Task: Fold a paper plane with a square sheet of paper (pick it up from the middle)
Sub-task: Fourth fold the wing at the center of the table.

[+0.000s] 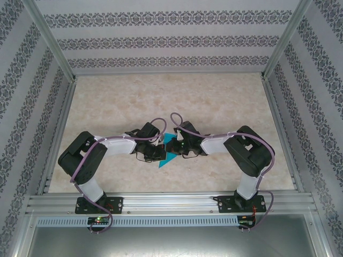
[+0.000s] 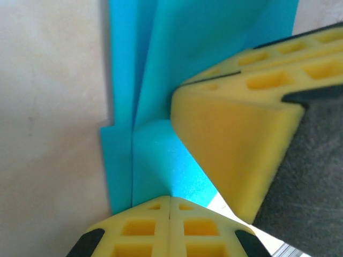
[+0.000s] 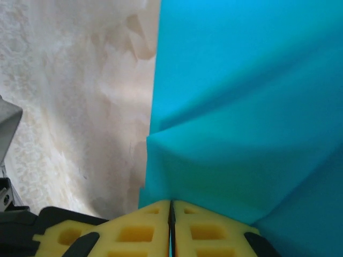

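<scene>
Two grippers were tip to tip at table (image 1: 225, 101) ctr, jaws nearly closed, each pinching the part-folded teal paper sheet (image 1: 168, 158): L gripper (image 2: 169, 199) on a creased edge, R gripper (image 3: 171, 203) on the opposite side. Sheet showed layered folds & sat btwn both wrists.

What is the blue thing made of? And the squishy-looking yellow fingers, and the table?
The blue paper looks like thin matte paper: it holds sharp creases. The yellow fingers look like matte foam or rubber, with moulded square holes. The table looks like pale mottled board, maybe laminate or stone.
</scene>
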